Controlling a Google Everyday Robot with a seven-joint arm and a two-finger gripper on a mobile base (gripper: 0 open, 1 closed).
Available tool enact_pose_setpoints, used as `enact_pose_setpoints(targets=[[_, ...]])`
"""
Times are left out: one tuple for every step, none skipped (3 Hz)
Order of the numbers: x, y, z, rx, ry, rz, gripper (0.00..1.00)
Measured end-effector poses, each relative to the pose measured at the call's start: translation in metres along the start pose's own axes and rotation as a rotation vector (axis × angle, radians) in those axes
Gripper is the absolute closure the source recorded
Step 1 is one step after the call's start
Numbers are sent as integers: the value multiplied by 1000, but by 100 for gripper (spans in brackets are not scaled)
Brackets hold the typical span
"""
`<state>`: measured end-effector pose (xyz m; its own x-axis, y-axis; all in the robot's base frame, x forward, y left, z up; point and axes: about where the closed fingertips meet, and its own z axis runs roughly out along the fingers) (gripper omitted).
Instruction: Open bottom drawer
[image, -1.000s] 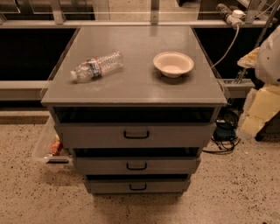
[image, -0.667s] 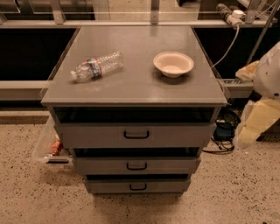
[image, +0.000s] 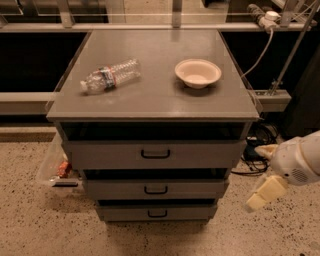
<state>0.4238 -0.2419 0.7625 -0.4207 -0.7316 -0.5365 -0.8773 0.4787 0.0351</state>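
Note:
The bottom drawer (image: 125, 213) is the lowest and narrowest of three grey fronts on the cabinet. It is pushed in, with a small black loop handle (image: 157, 214) at its middle. My gripper (image: 254, 176) hangs to the right of the cabinet, at about the height of the middle and bottom drawers. It is open and empty, with one cream finger (image: 263, 150) above and the other finger (image: 264, 193) below. It touches nothing and stands clear of the drawer handle.
A plastic water bottle (image: 110, 75) lies on the cabinet top (image: 155, 95), and a pale bowl (image: 198, 73) stands right of it. The top drawer (image: 110, 155) and middle drawer (image: 115, 189) are shut. Cables (image: 257, 137) lie behind the gripper; litter (image: 61, 170) lies at the cabinet's left.
My arm has swung down along the cabinet's right side, from level with the cabinet top to level with the lower drawers. The drawers, bottle and bowl have not moved.

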Motion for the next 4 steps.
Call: enact_pose_setpoints(targets=[[7, -7, 16, -10, -15, 23, 0], [14, -1, 20, 10, -39, 30, 0], [54, 4, 56, 26, -103, 104, 0], [104, -10, 118, 63, -179, 222, 0]])
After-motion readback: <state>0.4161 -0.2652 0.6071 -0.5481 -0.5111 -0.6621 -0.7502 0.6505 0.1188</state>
